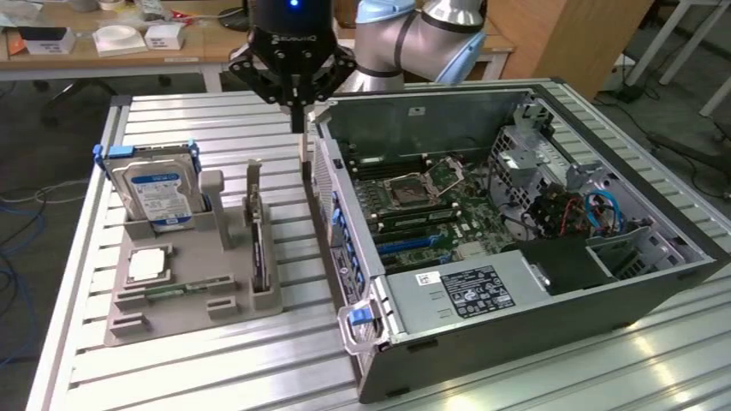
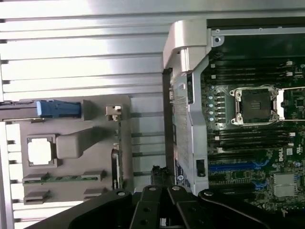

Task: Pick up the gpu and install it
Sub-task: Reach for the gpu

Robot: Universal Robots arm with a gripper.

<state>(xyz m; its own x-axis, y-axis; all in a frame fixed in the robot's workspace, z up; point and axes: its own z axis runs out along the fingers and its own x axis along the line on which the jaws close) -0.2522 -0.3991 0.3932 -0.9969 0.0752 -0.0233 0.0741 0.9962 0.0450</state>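
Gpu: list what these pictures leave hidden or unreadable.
1. Exterior view: the gpu stands edge-on in the grey tray, so its faces are hidden.
2. Wrist view: it is edge-on there too, and its connector cannot be made out.
3. Exterior view: the power supply label has print too small to read.

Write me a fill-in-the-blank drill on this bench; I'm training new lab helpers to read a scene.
1. The gripper hovers with its fingers ___.
2. The gpu stands on edge in the gray holder, between the hard drive and the computer ___.
3. The hard drive's label is blue and ___.
4. The case lies with its side ___, so the motherboard shows.

Missing words: shut; case; white; open.
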